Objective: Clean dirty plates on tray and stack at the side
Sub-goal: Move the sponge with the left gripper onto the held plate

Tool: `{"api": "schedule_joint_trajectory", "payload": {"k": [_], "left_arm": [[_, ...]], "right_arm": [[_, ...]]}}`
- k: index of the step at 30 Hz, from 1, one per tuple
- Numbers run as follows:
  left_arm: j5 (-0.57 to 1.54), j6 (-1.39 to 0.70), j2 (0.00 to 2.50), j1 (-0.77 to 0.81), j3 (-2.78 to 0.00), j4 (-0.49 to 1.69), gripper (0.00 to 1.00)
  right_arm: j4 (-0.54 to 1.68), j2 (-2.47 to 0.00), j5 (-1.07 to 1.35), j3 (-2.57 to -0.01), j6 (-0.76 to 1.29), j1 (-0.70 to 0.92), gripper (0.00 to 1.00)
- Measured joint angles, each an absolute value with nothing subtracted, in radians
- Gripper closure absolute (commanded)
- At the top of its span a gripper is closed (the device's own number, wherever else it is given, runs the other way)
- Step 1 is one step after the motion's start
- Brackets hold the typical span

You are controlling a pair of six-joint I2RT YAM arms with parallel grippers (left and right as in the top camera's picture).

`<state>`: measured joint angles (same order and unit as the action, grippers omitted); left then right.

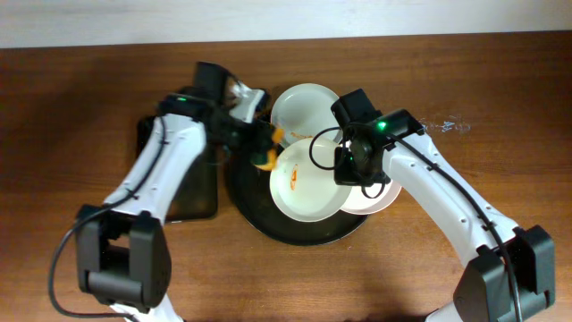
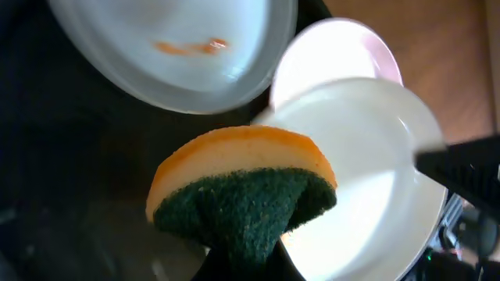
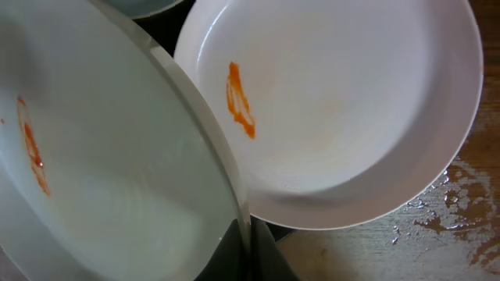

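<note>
1. Brown wood covered the whole work surface, a wooden table (image 1: 500,107) with a pale wall strip along its far edge.
2. Near the middle of it lay the round black tray (image 1: 253,201), and just to its left a rectangular black tray (image 1: 198,188), partly under the left arm.
3. Three white plates were at the round tray. The held plate (image 1: 308,183) was over its centre and stood tilted. The rear plate (image 1: 302,109) lay at its far edge. The right-hand plate (image 1: 380,201) lay over its right edge, partly above the bare wood.
4. The right gripper (image 1: 344,170) was clamped on the right rim of the held plate; the right wrist view showed that rim pinched between its dark fingers.
5. The left gripper (image 1: 259,148) was closed around a sponge (image 2: 242,195), orange on top and green below, near the left rim of the held plate.
6. Orange-red smears marked all three plates.
7. Small water drops (image 3: 453,203) lay on the wood beside the right-hand plate.
</note>
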<state>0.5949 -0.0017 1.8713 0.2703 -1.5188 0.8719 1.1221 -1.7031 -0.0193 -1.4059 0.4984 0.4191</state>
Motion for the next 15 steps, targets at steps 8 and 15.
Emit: {"api": "schedule_joint_trajectory", "payload": {"k": [8,15], "left_arm": [[0.406,-0.089,1.871,0.458,-1.515,0.869,1.00],[0.358,-0.141,1.871,0.463,-1.412,0.757,1.00]], "right_arm": [[1.167,-1.705,-0.027,-1.388,0.525,0.419,0.96],[1.095,-1.707,-0.027,-1.298,0.547,0.419,0.96]]}}
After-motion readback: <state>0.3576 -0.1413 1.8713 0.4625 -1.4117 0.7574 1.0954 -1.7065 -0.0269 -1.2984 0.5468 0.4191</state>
